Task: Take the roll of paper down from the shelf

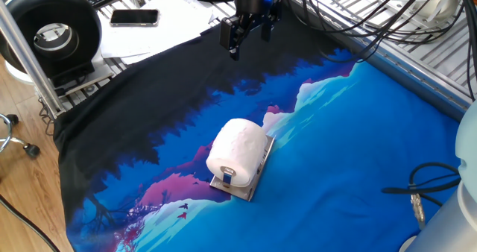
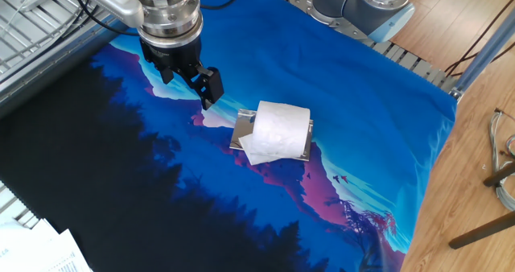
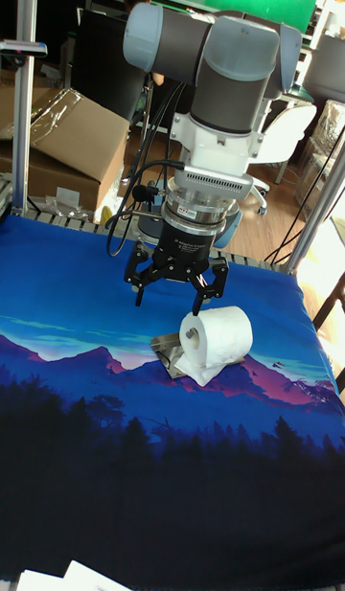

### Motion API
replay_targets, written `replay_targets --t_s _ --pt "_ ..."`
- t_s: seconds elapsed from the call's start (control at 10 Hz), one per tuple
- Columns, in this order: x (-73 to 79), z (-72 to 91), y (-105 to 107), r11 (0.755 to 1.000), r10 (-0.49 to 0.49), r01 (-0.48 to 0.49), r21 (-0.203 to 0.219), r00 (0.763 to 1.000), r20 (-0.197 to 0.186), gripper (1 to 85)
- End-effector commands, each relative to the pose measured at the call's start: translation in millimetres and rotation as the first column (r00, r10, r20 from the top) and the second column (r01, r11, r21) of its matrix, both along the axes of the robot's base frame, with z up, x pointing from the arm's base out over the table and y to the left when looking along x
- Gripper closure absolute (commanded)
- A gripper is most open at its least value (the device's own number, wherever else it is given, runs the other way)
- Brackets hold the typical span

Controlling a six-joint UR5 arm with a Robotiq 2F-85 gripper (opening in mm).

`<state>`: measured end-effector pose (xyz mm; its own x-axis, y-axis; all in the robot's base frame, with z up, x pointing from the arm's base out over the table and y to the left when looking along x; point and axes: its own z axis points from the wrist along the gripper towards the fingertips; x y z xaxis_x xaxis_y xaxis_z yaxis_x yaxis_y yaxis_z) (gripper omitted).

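Observation:
The white roll of paper (image 1: 237, 151) (image 2: 282, 127) (image 3: 216, 337) lies on its side on the shelf (image 1: 247, 189) (image 2: 241, 129) (image 3: 167, 350), a small silvery plate resting on the blue and black cloth. A loose end of paper hangs off the roll. A small blue piece (image 1: 225, 177) shows at the plate's near end. My gripper (image 1: 242, 39) (image 2: 187, 80) (image 3: 172, 286) hangs open and empty above the cloth. It stands off to one side of the roll, apart from it and touching nothing.
A big black spool (image 1: 52, 32), a phone (image 1: 134, 16) and papers (image 1: 168, 17) lie beyond the cloth's dark edge. Cables (image 1: 373, 17) run over the metal grating. The arm's base (image 2: 362, 2) stands at the cloth's far end. A cardboard box (image 3: 67, 136) sits behind.

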<state>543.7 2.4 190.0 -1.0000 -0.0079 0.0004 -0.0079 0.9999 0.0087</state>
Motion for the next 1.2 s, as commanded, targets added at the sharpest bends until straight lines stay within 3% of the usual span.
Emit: replay_targets --t_s 0.0,0.2,0.4,0.5,0.6,0.7,0.8,0.9,1.0,1.1 --pt "30.8 1.6 8 0.981 -0.195 0.192 0.042 0.974 0.112 83.7" --pt "36.1 -2.9 13 0.978 -0.206 0.201 0.046 0.968 0.145 83.7" --pt "34.1 -2.6 16 0.978 -0.207 0.201 0.053 0.969 0.136 83.7" --pt "32.2 -1.4 25 0.974 -0.220 0.211 0.089 0.968 0.121 83.7" --pt "37.5 3.4 26 0.981 -0.183 0.171 0.090 0.972 0.148 83.3" --pt "24.6 5.7 29 0.994 -0.095 0.088 0.069 0.990 0.101 83.3" --pt "13.9 8.0 48 0.994 -0.044 0.039 0.106 0.998 0.040 83.7" --pt "16.6 9.1 57 0.994 0.028 -0.033 0.100 0.999 0.046 83.7" --pt "16.2 7.8 49 0.987 0.158 -0.159 0.026 0.986 0.049 83.3" --pt "12.3 5.9 60 0.958 0.283 -0.285 0.017 0.958 0.051 77.0"
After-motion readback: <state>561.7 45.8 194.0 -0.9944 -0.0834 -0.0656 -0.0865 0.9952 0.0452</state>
